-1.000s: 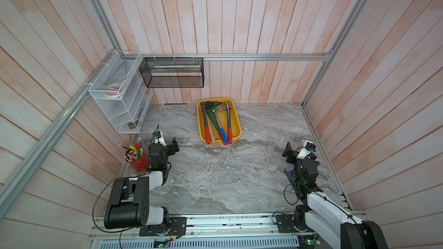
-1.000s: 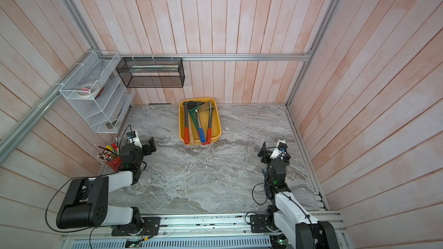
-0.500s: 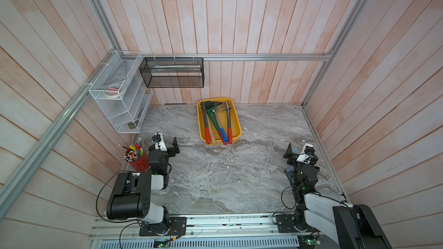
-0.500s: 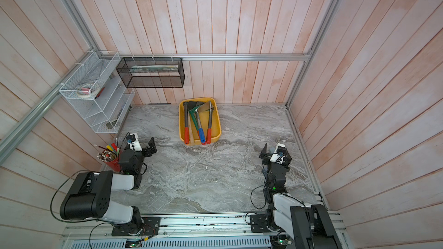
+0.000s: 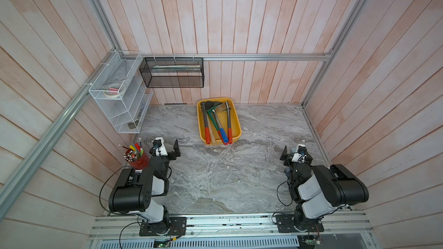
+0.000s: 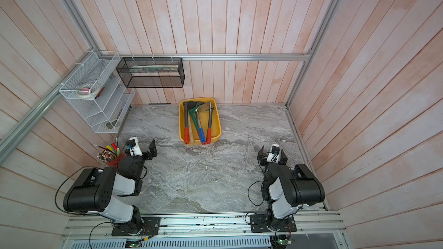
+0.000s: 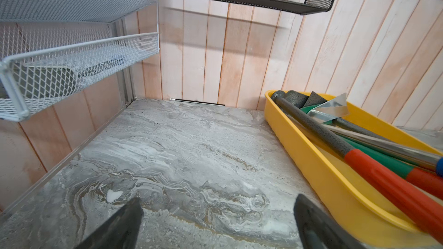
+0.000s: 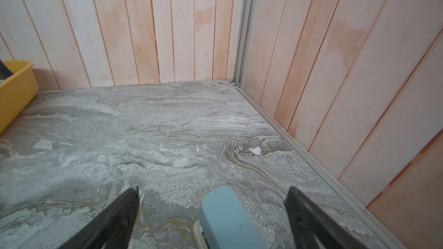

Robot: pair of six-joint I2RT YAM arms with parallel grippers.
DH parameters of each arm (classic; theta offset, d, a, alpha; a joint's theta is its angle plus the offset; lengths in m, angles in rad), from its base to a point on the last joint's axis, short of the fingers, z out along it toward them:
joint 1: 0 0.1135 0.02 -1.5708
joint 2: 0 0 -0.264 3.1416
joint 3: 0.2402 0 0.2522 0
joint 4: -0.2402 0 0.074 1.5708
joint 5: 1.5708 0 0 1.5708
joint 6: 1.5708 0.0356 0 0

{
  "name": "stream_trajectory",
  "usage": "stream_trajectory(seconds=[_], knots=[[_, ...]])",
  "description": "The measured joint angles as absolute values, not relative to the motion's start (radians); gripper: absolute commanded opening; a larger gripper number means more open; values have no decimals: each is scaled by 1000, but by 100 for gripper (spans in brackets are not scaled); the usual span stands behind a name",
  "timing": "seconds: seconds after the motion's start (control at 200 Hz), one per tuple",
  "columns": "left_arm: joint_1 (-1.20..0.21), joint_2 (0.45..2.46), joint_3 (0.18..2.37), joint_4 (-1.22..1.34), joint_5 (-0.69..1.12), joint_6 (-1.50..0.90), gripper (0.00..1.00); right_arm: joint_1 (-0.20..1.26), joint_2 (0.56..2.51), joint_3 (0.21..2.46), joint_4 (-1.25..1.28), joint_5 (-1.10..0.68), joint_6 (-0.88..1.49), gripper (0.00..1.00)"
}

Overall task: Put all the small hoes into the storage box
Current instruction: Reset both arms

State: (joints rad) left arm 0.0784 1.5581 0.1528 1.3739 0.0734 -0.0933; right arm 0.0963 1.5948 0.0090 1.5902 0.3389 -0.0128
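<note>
The storage box, a shallow yellow tray, sits at the back middle of the marble table. Several long-handled tools lie in it. Among them is the small hoe, which has a silver blade, a steel shaft and a blue grip. My left gripper is open and empty, low over the table at the front left, short of the box. My right gripper is open at the front right, far from the box.
A red cup of pencils stands right beside my left gripper. A white wire rack and a black mesh basket hang on the walls at the back left. A pale blue block lies on the table below my right fingers, untouched.
Both arms have folded back over their bases, and the right gripper has shifted slightly toward the front. Both grippers stayed open. The tools in the box have not moved.
</note>
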Motion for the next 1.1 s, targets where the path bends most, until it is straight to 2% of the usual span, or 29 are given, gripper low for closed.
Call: stream_trajectory(seconds=[0.41,0.755,1.1], knots=[[67,1558,187,1331,-17,-97,100,94,1627,67,1615,352,-22,98],[-27,1561,245,1252,-125,-39,100,19,1579,188,1440,312,32,98],[10,1562,245,1227,-148,-49,100,19,1579,188,1399,297,45,98]])
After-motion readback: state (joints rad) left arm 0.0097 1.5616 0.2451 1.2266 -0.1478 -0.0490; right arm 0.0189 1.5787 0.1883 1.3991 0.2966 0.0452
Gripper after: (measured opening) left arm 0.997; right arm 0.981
